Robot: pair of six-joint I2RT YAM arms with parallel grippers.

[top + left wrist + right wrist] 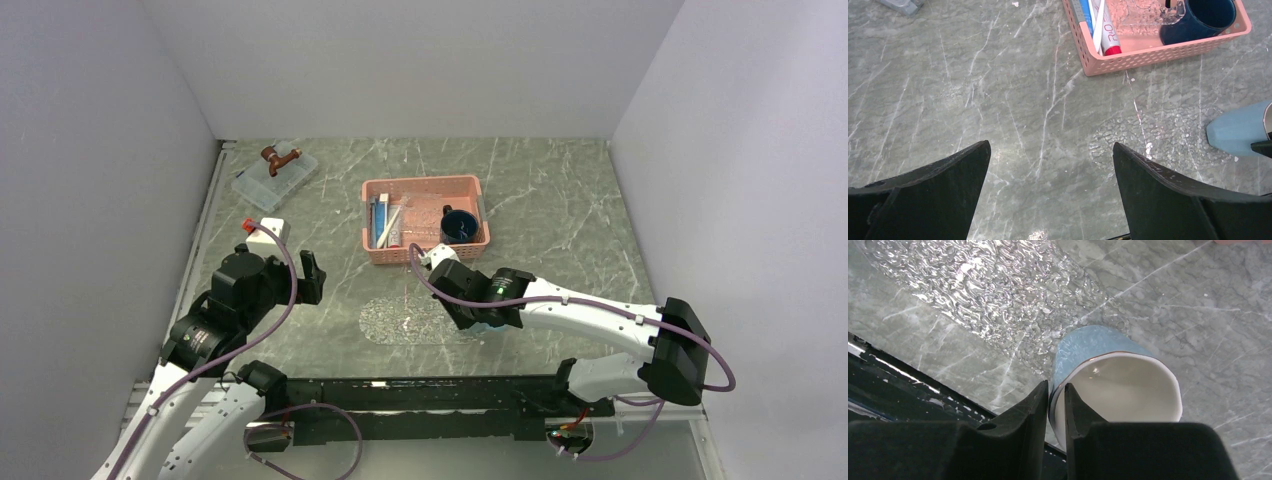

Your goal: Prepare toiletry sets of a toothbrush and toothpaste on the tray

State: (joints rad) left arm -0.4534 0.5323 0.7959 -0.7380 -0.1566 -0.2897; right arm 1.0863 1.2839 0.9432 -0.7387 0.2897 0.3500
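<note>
The clear bumpy tray [410, 322] lies on the table in front of the arms and also shows in the wrist views [1168, 135] [973, 285]; nothing lies on its visible part. A light blue cup [1088, 347] stands at its right end [1238, 132]. My right gripper [1056, 389] is shut on the cup's wall, one finger inside the rim and one outside. The toothpaste [1109, 37], red cap toward me, and a whitish toothbrush [1098, 20] lie in the pink basket [1158, 55]. My left gripper [1052, 147] hangs open and empty left of the tray.
The pink basket [430, 255] stands behind the tray and also holds a dark blue mug [460, 225] and a small clear box [1143, 12]. A clear lidded box [275, 178] with a brown object on top sits back left. A white block [265, 232] is part of my left arm.
</note>
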